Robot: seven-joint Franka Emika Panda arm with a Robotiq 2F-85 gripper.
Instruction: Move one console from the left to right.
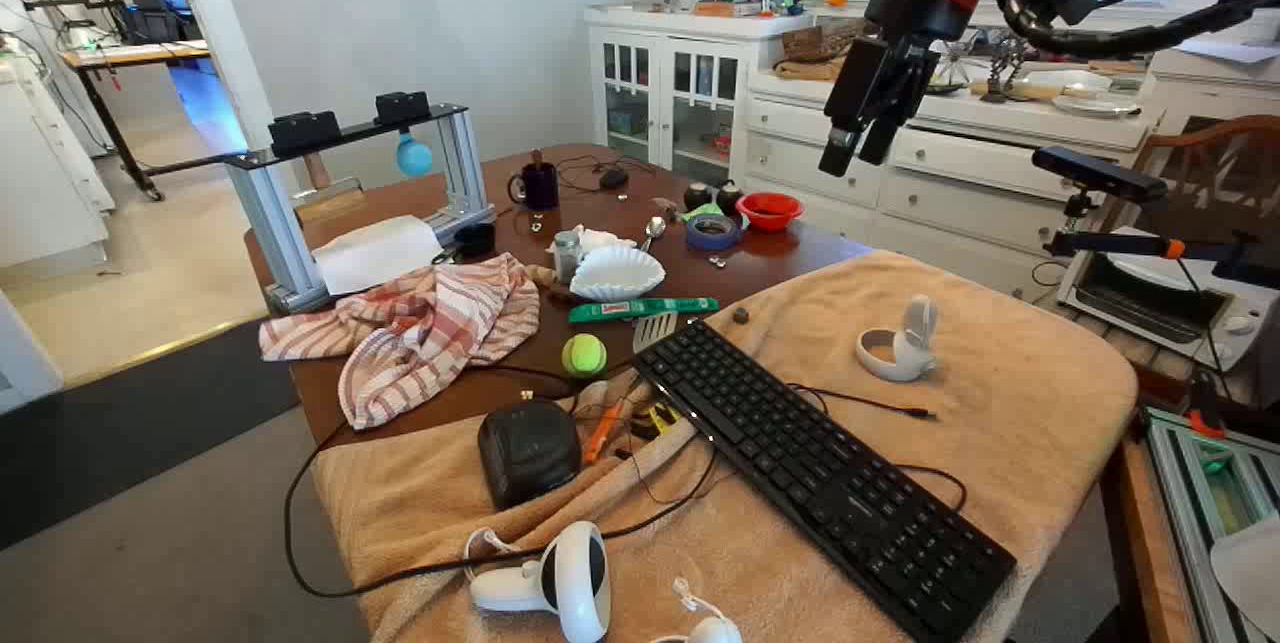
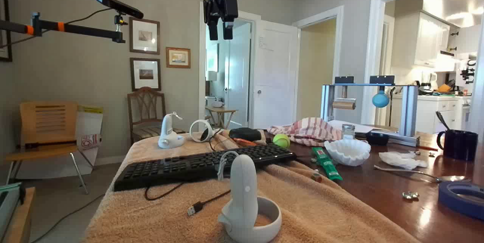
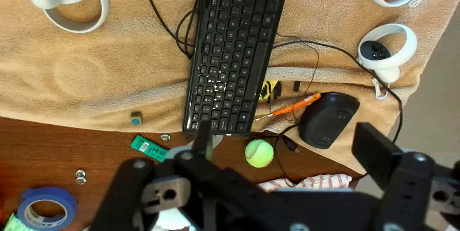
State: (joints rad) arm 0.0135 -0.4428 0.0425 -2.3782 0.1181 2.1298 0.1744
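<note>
Where the gripper (image 2: 221, 35) hangs: high above the table (image 3: 50, 148), fingers wide apart, holding nothing.
Tennis ball (image 3: 259, 153): below, in wrist view's finger gap.
Keyboard (image 3: 230, 55): below, end near ball.
White console (image 2: 167, 131): below, past keyboard's long side, near dark-faced controller (image 3: 375, 51).
Twin console (image 1: 910, 355): below, past opposite side; cannot tell which is the task's.

The console (image 2: 244, 201) is smooth plastic; towel (image 1: 1010, 423), rough cloth; table (image 2: 378, 194), glossy wood.
</note>
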